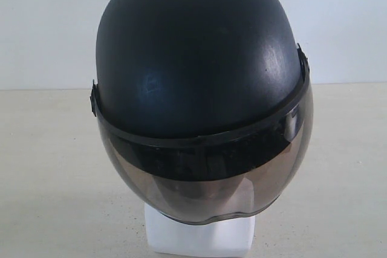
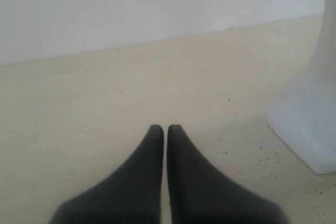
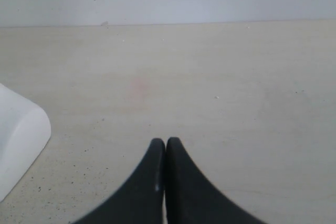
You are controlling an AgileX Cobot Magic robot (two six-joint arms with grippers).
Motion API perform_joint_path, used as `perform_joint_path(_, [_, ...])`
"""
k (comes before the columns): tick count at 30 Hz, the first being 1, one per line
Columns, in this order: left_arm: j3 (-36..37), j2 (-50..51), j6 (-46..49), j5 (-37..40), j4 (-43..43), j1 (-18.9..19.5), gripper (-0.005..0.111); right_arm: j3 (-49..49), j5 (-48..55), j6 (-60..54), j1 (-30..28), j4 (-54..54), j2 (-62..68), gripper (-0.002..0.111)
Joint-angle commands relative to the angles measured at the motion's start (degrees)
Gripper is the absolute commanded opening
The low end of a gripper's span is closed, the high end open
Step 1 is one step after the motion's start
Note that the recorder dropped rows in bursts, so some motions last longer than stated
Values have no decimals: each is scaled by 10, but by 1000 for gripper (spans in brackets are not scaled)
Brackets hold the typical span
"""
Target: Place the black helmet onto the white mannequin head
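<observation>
The helmet (image 1: 199,58) sits over the head (image 1: 199,241), base visible at 6 o'clock below the visor (image 1: 205,179); left gripper (image 2: 165,129) and right gripper (image 3: 166,142) are pinched together, empty, so only level seating seemingly needs verifying, without nudging.

The left gripper (image 2: 166,128) is being shown as two matte black fingers (image 2: 147,182), tapering in curves to rounded tips. The right gripper (image 3: 165,141) is being seen alike, a pale speck being borne near one fingertip (image 3: 156,174).
</observation>
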Motion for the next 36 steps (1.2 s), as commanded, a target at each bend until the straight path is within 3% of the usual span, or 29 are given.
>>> perform_joint_path(1, [2, -2, -9, 5, -6, 5, 4, 0, -2, 0, -4, 0, -3, 0])
perform_joint_path(31, [2, -2, -30, 5, -17, 10, 4, 0, -15, 0, -4, 0, -3, 0])
perform_joint_path(36, [2, -2, -30, 5, -17, 26, 4, 0, -15, 0, -4, 0, -3, 0])
